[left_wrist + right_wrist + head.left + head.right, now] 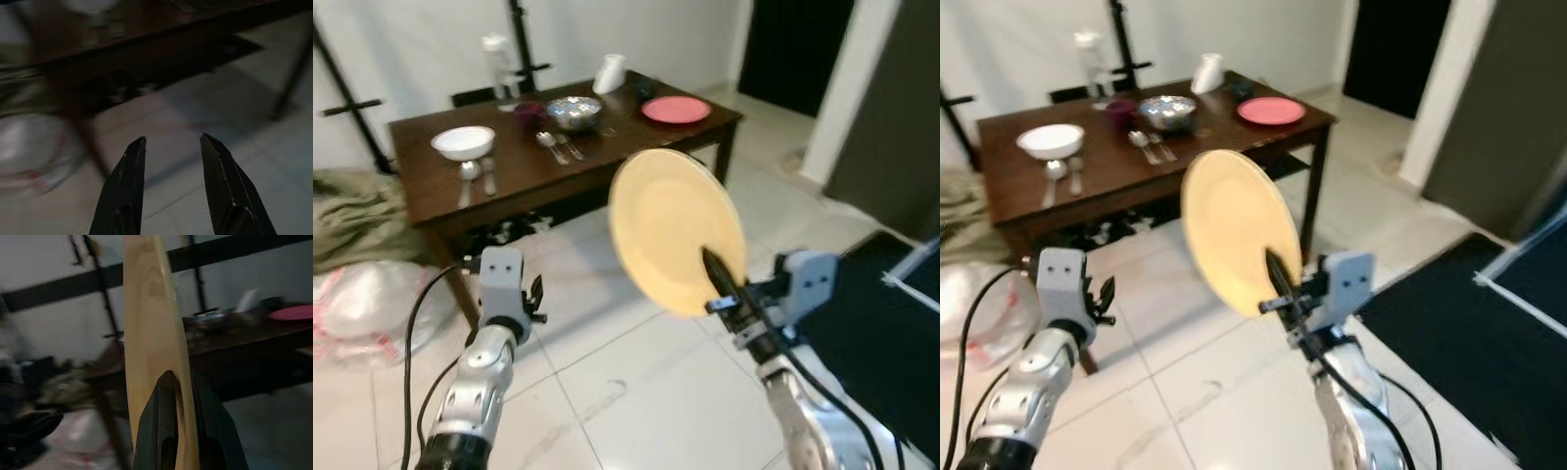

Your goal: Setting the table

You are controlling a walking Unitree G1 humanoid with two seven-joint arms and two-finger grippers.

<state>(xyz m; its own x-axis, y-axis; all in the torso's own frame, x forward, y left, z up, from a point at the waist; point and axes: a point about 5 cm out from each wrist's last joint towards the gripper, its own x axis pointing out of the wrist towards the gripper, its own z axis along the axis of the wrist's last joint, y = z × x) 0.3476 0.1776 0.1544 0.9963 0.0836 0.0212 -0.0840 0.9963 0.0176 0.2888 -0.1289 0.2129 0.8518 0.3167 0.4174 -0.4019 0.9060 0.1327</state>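
Observation:
My right gripper [720, 279] is shut on the rim of a yellow plate [671, 227], holding it upright on edge in the air above the tiled floor, short of the dark wooden table [597, 162]. In the right wrist view the plate [154, 333] stands edge-on between the two black fingers [159, 431]. My left gripper [171, 152] is open and empty, high above the floor near the table's left front leg. On the table sit a white bowl [464, 142], a metal bowl [574, 112], a pink plate [676, 109] and spoons [554, 147].
A white vase [609, 72] and a bottle [497, 61] stand at the table's far edge. Crumpled cloth [352, 211] and a plastic bag [372, 299] lie on the floor to the left. A dark mat [881, 323] covers the floor at right. Black stands lean against the wall.

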